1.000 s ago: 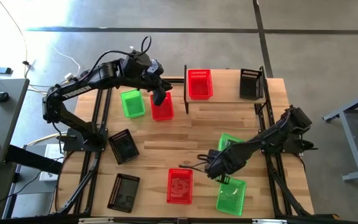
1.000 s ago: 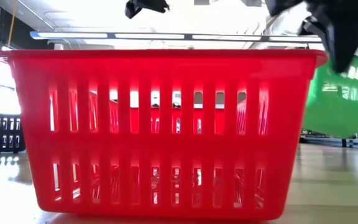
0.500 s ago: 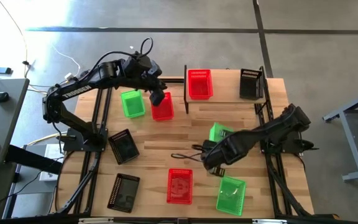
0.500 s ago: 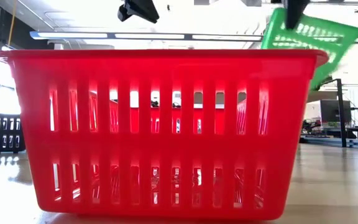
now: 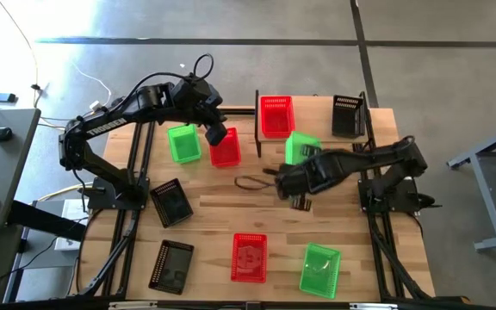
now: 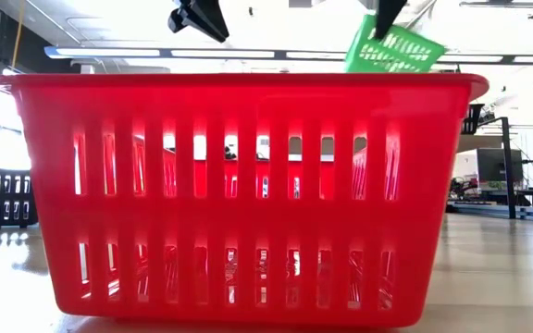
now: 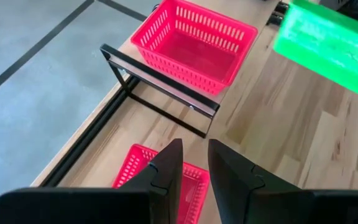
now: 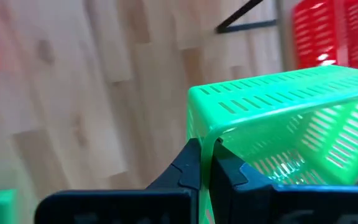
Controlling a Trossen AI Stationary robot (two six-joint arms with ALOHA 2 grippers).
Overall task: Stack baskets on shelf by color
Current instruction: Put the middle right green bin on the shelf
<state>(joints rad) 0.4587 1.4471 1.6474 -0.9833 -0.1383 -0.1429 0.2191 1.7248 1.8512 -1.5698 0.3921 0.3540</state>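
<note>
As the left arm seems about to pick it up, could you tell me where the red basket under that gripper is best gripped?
On its rim, from above. The red basket sits upright with its mouth open to the left gripper, so one finger can likely go inside a wall and one outside; its thin mesh wall suits a pinch.

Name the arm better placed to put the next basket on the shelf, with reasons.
Right. Its gripper is shut on a green basket held beside the shelf. The left gripper hangs over a red basket on the table, holding nothing.

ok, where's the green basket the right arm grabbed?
In the high view the green basket hangs in the right gripper beside the shelf, near its red basket.
</note>
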